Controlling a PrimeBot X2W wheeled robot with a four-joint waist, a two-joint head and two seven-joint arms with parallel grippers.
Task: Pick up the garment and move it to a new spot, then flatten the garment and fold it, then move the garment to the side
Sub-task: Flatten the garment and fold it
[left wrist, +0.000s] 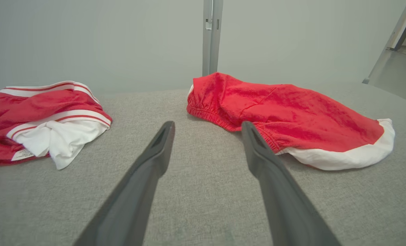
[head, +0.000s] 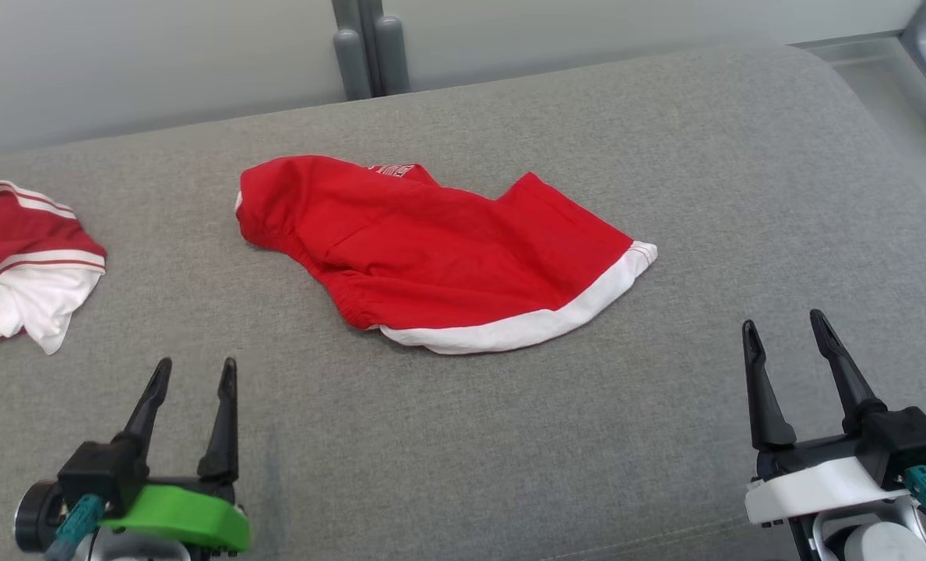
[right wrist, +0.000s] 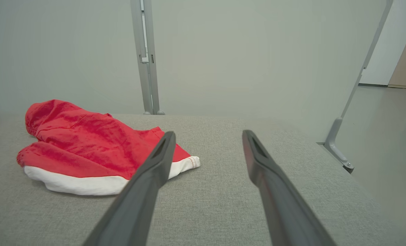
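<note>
Head view, bottom edge first: find the left gripper [head: 198, 365] at lower left and the right gripper [head: 782, 319] at lower right, jaws wide and holding nothing (likely held low and clear to leave the cloth in sight). Further up, mid-frame on the grey cushion [head: 509, 436], see the red garment [head: 447, 249], rumpled rather than flat, well apart from both; level with it at the left edge, a second red-and-white garment [head: 26, 257], seemingly set aside.
</note>
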